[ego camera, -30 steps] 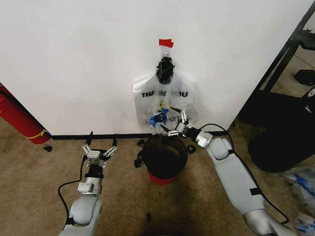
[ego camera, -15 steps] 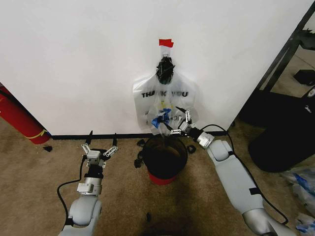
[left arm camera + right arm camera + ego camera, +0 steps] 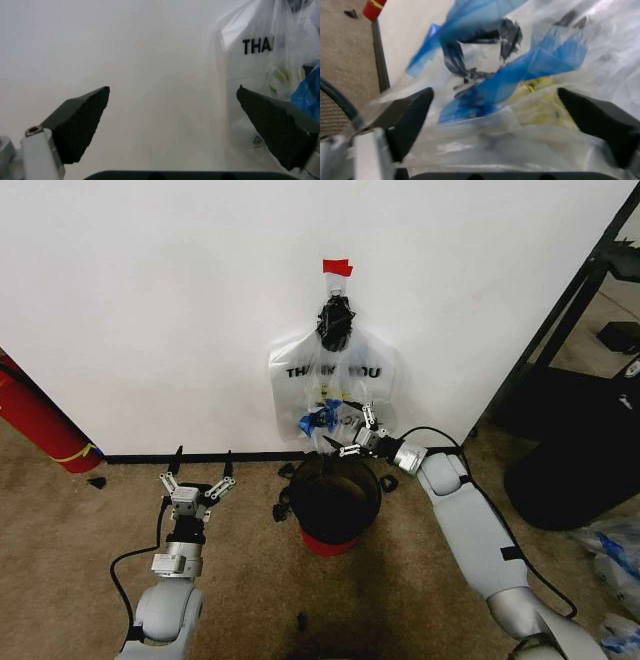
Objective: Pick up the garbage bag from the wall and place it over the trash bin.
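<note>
Right gripper (image 3: 352,435): jaws spread wide, gripping nothing, nosed up to the lower part of the garbage bag (image 3: 335,405).
Bearing: the bag lay straight ahead between the fingers (image 3: 407,116), its blue patches and crumpled film close in front.
Bag's axis: hung lengthwise down the wall (image 3: 150,300) from a black hook, in front of a white THANK YOU bag (image 3: 375,385).
Left gripper (image 3: 195,478): fingers parted, empty, facing bare wall well to the side; clearly the farther arm.
Trash bin (image 3: 334,498): directly below the bag; interior dark, contents not discernible.

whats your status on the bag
Right gripper jaws open at the garbage bag, still hung on wall. Left gripper open, idle over carpet. Trash bin directly below.
</note>
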